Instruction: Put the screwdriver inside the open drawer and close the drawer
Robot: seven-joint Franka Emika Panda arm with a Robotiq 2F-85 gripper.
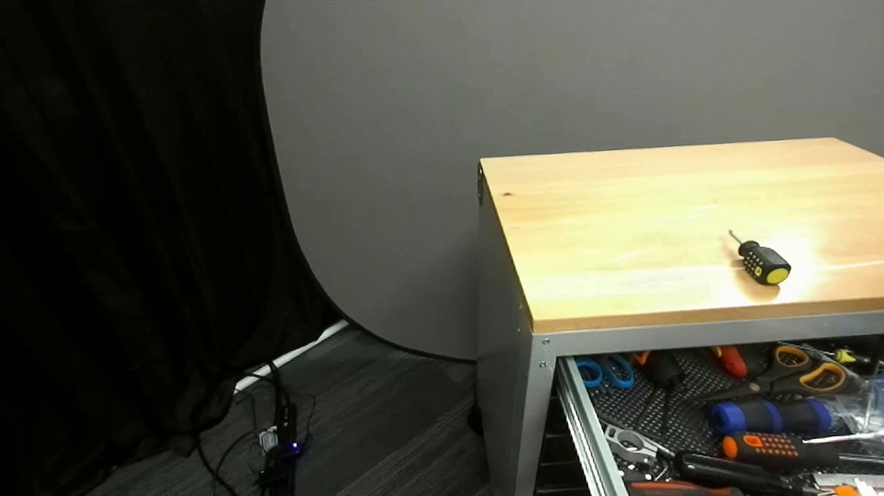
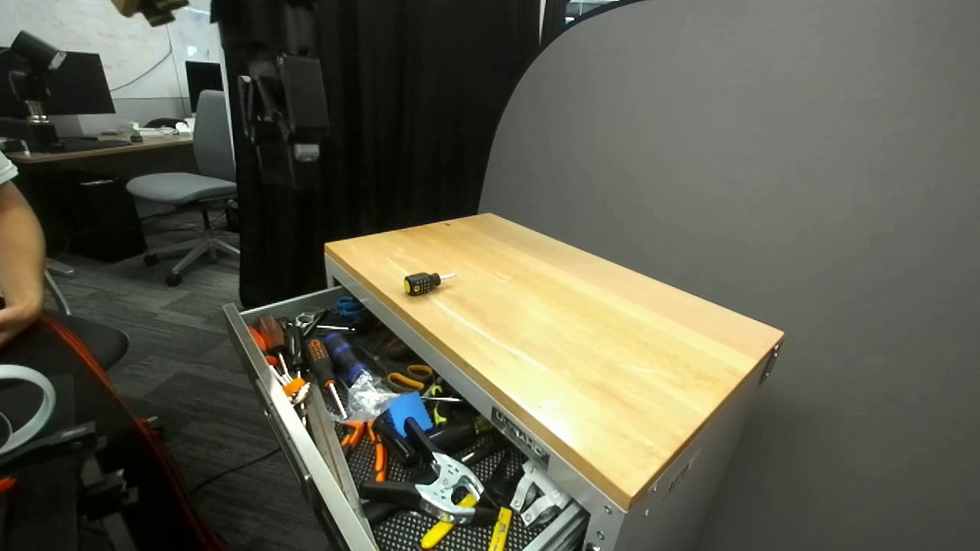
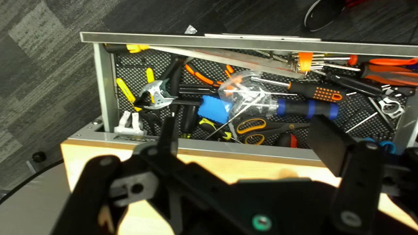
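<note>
The screwdriver is small, with a black and yellow handle. It lies on the wooden tabletop near the edge above the drawer, in both exterior views point(image 1: 764, 264) point(image 2: 423, 284). In the wrist view it is hidden behind the gripper's body. The drawer is the cabinet's grey top drawer, pulled well out and full of tools, in both exterior views point(image 1: 594, 441) point(image 2: 295, 428) and across the wrist view point(image 3: 228, 41). My gripper point(image 3: 245, 127) is open, with nothing between its fingers, above the tabletop's drawer-side edge. It is a dark shape in an exterior view point(image 2: 283, 122), high above the cabinet.
The wooden tabletop point(image 1: 644, 208) covers the cabinet. In the drawer lie scissors point(image 3: 261, 129), a blue-banded tool point(image 3: 305, 108), an orange-dotted screwdriver point(image 3: 315, 91) and a metal clamp point(image 3: 156, 94). A grey backdrop point(image 2: 727, 153) stands behind the cabinet. A person's arm point(image 2: 19, 252) shows at the left.
</note>
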